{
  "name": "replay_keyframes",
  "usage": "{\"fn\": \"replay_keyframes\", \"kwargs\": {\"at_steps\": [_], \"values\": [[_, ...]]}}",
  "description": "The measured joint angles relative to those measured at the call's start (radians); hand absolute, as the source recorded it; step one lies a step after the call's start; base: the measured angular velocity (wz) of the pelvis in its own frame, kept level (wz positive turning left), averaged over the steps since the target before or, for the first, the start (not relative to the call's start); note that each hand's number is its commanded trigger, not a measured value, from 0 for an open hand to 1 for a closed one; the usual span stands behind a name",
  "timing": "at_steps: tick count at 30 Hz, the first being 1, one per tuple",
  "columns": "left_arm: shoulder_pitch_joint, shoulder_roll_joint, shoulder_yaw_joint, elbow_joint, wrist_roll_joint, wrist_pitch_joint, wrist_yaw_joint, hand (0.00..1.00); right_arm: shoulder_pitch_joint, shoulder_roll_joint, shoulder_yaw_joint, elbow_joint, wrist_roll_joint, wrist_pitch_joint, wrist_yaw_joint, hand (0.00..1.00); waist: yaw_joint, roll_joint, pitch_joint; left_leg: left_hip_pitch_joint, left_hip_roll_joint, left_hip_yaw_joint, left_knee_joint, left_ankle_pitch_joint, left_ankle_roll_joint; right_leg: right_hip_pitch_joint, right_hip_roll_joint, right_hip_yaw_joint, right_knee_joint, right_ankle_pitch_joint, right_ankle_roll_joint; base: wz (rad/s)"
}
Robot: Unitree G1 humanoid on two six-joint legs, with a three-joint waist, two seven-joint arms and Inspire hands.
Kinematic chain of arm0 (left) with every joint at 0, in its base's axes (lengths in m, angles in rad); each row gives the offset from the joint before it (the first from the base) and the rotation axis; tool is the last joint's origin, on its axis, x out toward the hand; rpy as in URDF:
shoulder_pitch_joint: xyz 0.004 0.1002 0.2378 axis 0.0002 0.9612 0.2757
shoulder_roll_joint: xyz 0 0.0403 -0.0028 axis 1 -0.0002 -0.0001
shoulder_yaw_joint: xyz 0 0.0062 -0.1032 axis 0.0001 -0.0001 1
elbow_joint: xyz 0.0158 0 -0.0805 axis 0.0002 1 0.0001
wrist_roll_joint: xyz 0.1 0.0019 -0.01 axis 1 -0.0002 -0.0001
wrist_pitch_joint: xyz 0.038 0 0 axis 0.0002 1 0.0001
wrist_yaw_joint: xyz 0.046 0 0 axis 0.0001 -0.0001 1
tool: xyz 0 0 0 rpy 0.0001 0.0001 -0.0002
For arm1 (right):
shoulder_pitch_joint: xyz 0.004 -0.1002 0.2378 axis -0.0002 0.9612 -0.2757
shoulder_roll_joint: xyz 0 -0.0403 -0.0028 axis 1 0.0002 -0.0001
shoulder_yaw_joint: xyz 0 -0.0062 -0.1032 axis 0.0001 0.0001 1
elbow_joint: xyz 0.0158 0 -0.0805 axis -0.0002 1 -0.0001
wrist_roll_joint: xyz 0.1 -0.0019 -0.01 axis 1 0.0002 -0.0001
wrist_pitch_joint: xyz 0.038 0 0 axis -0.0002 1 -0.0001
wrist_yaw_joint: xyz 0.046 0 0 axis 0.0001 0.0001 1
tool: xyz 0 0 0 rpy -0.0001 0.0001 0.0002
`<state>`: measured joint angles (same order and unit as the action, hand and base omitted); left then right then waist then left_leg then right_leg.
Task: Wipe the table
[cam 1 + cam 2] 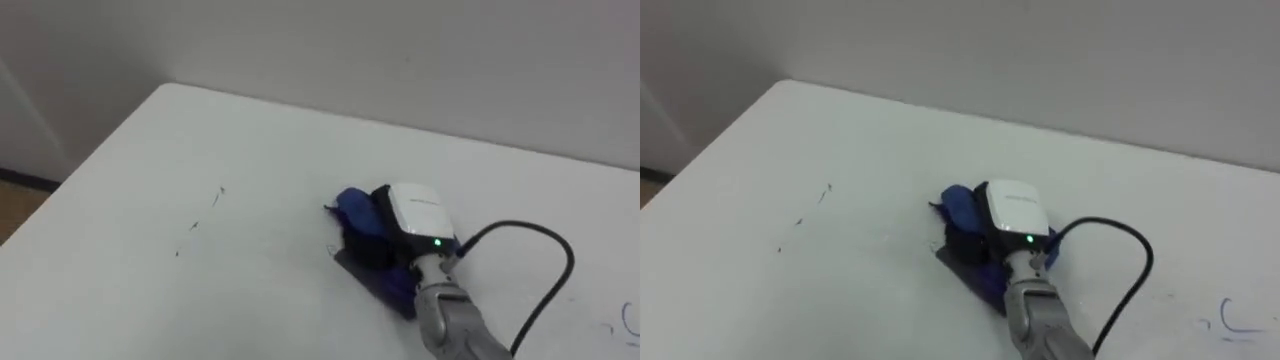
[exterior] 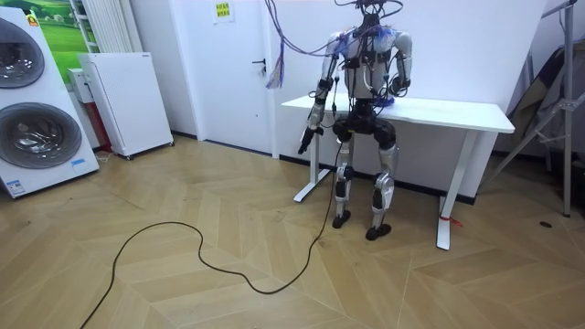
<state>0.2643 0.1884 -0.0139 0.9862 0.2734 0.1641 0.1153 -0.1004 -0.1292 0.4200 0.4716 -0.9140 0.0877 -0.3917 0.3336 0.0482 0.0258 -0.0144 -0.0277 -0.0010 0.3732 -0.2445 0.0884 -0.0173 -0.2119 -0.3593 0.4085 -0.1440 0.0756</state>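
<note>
Blue cloth [image 1: 352, 208] lies near the middle of the white table [image 1: 200, 140], its long axis running diagonally from a bunched far-left end to a flatter near-right end. The right hand [image 1: 380, 228] rests on top of it, pointing toward the far left along that axis; whether it grips the cloth cannot be told. Faint dark marks [image 1: 200, 220] dot the tabletop well to its left, and the left hand [image 2: 305, 139] hangs beside the table's edge.

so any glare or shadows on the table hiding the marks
left eye view: even light, no glare or hard shadow on the table; the dark marks show plainly, left of the cloth under the right hand. room view: the table is evenly bright.
</note>
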Motion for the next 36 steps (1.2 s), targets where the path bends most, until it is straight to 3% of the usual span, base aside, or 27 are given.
{"fn": "replay_keyframes", "kwargs": {"at_steps": [1,2,3,6,8,9,10,11,12,13,14,15,17,18,19,20,21,22,23,24,25,27,29,30,32,33,36], "values": [[0.000,0.003,0.004,-0.003,-0.002,-0.001,0.000,0.00,0.001,-0.002,-0.002,0.005,0.008,0.000,-0.001,1.00,-0.006,0.001,-0.0023,0.000,0.001,-0.007,0.001,0.000,-0.001,-0.013,-0.019,0.007,0.037,-0.002,0.000,0.21],[-0.005,0.010,0.015,-0.006,-0.002,-0.012,-0.001,0.00,0.006,-0.004,-0.010,0.021,0.020,-0.001,-0.003,1.00,-0.016,0.007,-0.0044,0.003,0.011,-0.007,0.002,-0.001,-0.008,-0.028,-0.062,0.038,0.080,-0.007,0.007,0.46],[-0.007,0.017,0.037,-0.016,-0.002,-0.025,-0.002,0.00,0.011,-0.005,-0.018,0.034,0.030,-0.002,-0.005,1.00,-0.034,-0.001,-0.0122,0.003,0.024,-0.005,0.004,-0.005,-0.015,-0.025,-0.102,0.062,0.077,-0.007,0.013,0.50],[-0.011,0.030,0.054,-0.047,-0.002,-0.033,-0.001,0.00,0.033,-0.009,-0.053,0.066,0.050,-0.014,-0.022,1.00,-0.068,-0.018,-0.0213,0.005,0.055,0.003,0.009,-0.007,-0.049,0.017,-0.151,0.084,0.001,0.013,0.020,0.41],[-0.019,0.041,0.055,-0.051,0.002,-0.034,-0.001,0.00,0.056,-0.025,-0.101,0.102,0.067,-0.049,-0.046,1.00,-0.088,-0.041,-0.0335,0.008,0.087,0.019,0.012,-0.005,-0.086,0.059,-0.171,0.060,-0.090,0.056,0.030,0.09],[-0.019,0.051,0.059,-0.053,0.001,-0.034,0.000,0.00,0.065,-0.027,-0.138,0.124,0.076,-0.066,-0.054,1.00,-0.095,-0.054,-0.0350,0.011,0.112,0.032,0.018,-0.005,-0.108,0.075,-0.159,0.050,-0.102,0.066,0.040,-0.16],[-0.015,0.057,0.059,-0.054,0.000,-0.034,0.000,0.00,0.067,-0.030,-0.150,0.135,0.082,-0.075,-0.058,1.00,-0.097,-0.060,-0.0343,0.015,0.129,0.049,0.022,-0.007,-0.125,0.077,-0.148,0.046,-0.100,0.074,0.037,-0.40],[-0.001,0.068,0.061,-0.053,-0.001,-0.034,0.001,0.00,0.078,-0.036,-0.179,0.145,0.086,-0.089,-0.068,1.00,-0.103,-0.071,-0.0340,0.025,0.162,0.082,0.025,-0.008,-0.162,0.084,-0.129,0.020,-0.099,0.090,0.061,-0.53],[0.011,0.055,0.074,-0.047,-0.005,-0.034,0.002,0.00,0.093,-0.061,-0.213,0.149,0.087,-0.102,-0.081,1.00,-0.119,-0.054,-0.0373,0.029,0.205,0.093,0.028,-0.010,-0.193,0.086,-0.092,-0.004,-0.090,0.052,0.083,-0.47],[0.014,0.048,0.078,-0.042,-0.005,-0.034,0.001,0.00,0.107,-0.077,-0.238,0.149,0.087,-0.110,-0.094,1.00,-0.132,-0.041,-0.0376,0.033,0.231,0.094,0.021,-0.003,-0.210,0.077,-0.069,-0.015,-0.077,0.040,0.065,-0.24],[0.024,0.040,0.094,-0.036,-0.004,-0.037,0.001,0.00,0.125,-0.102,-0.292,0.145,0.088,-0.116,-0.114,1.00,-0.151,-0.042,-0.0366,0.039,0.265,0.099,-0.008,0.019,-0.245,0.048,-0.042,-0.025,-0.037,-0.011,0.038,-0.05],[0.034,0.032,0.112,-0.034,-0.003,-0.040,0.003,0.00,0.146,-0.127,-0.351,0.146,0.096,-0.115,-0.131,1.00,-0.174,-0.039,-0.0403,0.045,0.294,0.100,-0.042,0.045,-0.271,0.016,-0.020,-0.028,0.016,-0.064,0.023,-0.03],[0.044,0.018,0.130,-0.035,0.003,-0.040,0.003,0.00,0.174,-0.173,-0.428,0.153,0.104,-0.113,-0.142,1.00,-0.217,-0.051,-0.0443,0.045,0.313,0.101,-0.074,0.091,-0.280,-0.024,0.000,-0.022,0.077,-0.115,0.002,0.07],[0.046,0.007,0.132,-0.042,0.004,-0.040,0.003,0.00,0.179,-0.209,-0.469,0.176,0.127,-0.111,-0.154,1.00,-0.229,-0.059,-0.0389,0.044,0.314,0.135,-0.073,0.118,-0.271,-0.042,0.009,-0.014,0.094,-0.126,-0.012,0.03],[0.047,0.001,0.132,-0.045,0.005,-0.042,0.002,0.00,0.180,-0.224,-0.493,0.191,0.135,-0.110,-0.158,1.00,-0.232,-0.063,-0.0332,0.042,0.313,0.159,-0.069,0.133,-0.266,-0.045,0.012,-0.011,0.093,-0.126,-0.016,0.00],[0.045,-0.005,0.132,-0.049,0.014,-0.048,0.001,0.00,0.181,-0.239,-0.530,0.220,0.138,-0.102,-0.166,1.00,-0.248,-0.069,-0.0286,0.030,0.306,0.183,-0.061,0.155,-0.250,-0.049,0.026,0.006,0.087,-0.129,-0.032,0.12],[0.049,-0.005,0.132,-0.049,0.017,-0.051,0.001,0.00,0.186,-0.244,-0.542,0.226,0.138,-0.093,-0.171,1.00,-0.256,-0.072,-0.0281,0.025,0.301,0.188,-0.057,0.156,-0.248,-0.052,0.036,0.018,0.084,-0.130,-0.038,0.24],[0.046,-0.003,0.135,-0.049,0.018,-0.057,0.001,0.00,0.212,-0.257,-0.566,0.235,0.141,-0.085,-0.179,1.00,-0.273,-0.082,-0.0311,0.026,0.279,0.203,-0.051,0.153,-0.244,-0.052,0.061,0.062,0.073,-0.131,-0.047,0.28],[0.053,0.004,0.134,-0.047,0.017,-0.059,0.001,0.00,0.232,-0.255,-0.573,0.249,0.163,-0.085,-0.190,1.00,-0.277,-0.088,-0.0348,0.031,0.256,0.213,-0.045,0.137,-0.223,-0.043,0.087,0.112,0.049,-0.126,-0.062,0.16],[0.055,0.005,0.130,-0.046,0.013,-0.059,0.001,0.00,0.249,-0.256,-0.584,0.257,0.169,-0.086,-0.196,1.00,-0.281,-0.089,-0.0345,0.044,0.232,0.214,-0.042,0.108,-0.212,-0.034,0.113,0.141,0.026,-0.119,-0.072,0.00],[0.060,0.005,0.127,-0.045,0.011,-0.059,-0.001,0.00,0.249,-0.257,-0.587,0.261,0.171,-0.085,-0.196,1.00,-0.276,-0.088,-0.0342,0.047,0.218,0.215,-0.038,0.092,-0.208,-0.036,0.120,0.153,0.021,-0.117,-0.074,-0.25],[0.070,0.005,0.128,-0.045,0.012,-0.044,-0.013,0.00,0.244,-0.254,-0.591,0.263,0.175,-0.076,-0.195,1.00,-0.264,-0.067,-0.0397,0.059,0.182,0.189,-0.041,0.050,-0.185,-0.034,0.151,0.198,-0.015,-0.087,-0.078,-0.44],[0.074,0.004,0.128,-0.043,0.012,-0.036,-0.020,0.00,0.236,-0.250,-0.591,0.253,0.159,-0.066,-0.195,1.00,-0.245,-0.046,-0.0415,0.062,0.172,0.184,-0.056,0.035,-0.170,-0.030,0.169,0.216,-0.053,-0.041,-0.077,-0.61],[0.077,0.002,0.128,-0.043,0.010,-0.032,-0.020,0.00,0.233,-0.248,-0.588,0.236,0.153,-0.063,-0.195,1.00,-0.239,-0.031,-0.0407,0.065,0.166,0.182,-0.059,0.031,-0.164,-0.024,0.168,0.213,-0.075,-0.023,-0.072,-0.54],[0.077,0.002,0.126,-0.043,-0.003,-0.032,-0.018,0.00,0.234,-0.242,-0.581,0.211,0.149,-0.061,-0.195,1.00,-0.240,-0.025,-0.0377,0.077,0.149,0.174,-0.079,0.030,-0.159,-0.013,0.165,0.222,-0.103,0.002,-0.066,-0.33],[0.075,0.004,0.126,-0.043,-0.003,-0.032,-0.015,0.00,0.236,-0.228,-0.567,0.173,0.141,-0.033,-0.195,1.00,-0.238,-0.019,-0.0390,0.082,0.142,0.174,-0.089,0.031,-0.157,-0.010,0.164,0.227,-0.116,0.021,-0.067,-0.32],[0.068,0.003,0.104,-0.043,-0.009,-0.031,0.006,0.00,0.238,-0.196,-0.488,0.085,0.114,0.002,-0.185,1.00,-0.226,-0.012,-0.0357,0.085,0.133,0.161,-0.107,0.036,-0.156,-0.011,0.165,0.214,-0.148,0.048,-0.068,-0.35]]}}
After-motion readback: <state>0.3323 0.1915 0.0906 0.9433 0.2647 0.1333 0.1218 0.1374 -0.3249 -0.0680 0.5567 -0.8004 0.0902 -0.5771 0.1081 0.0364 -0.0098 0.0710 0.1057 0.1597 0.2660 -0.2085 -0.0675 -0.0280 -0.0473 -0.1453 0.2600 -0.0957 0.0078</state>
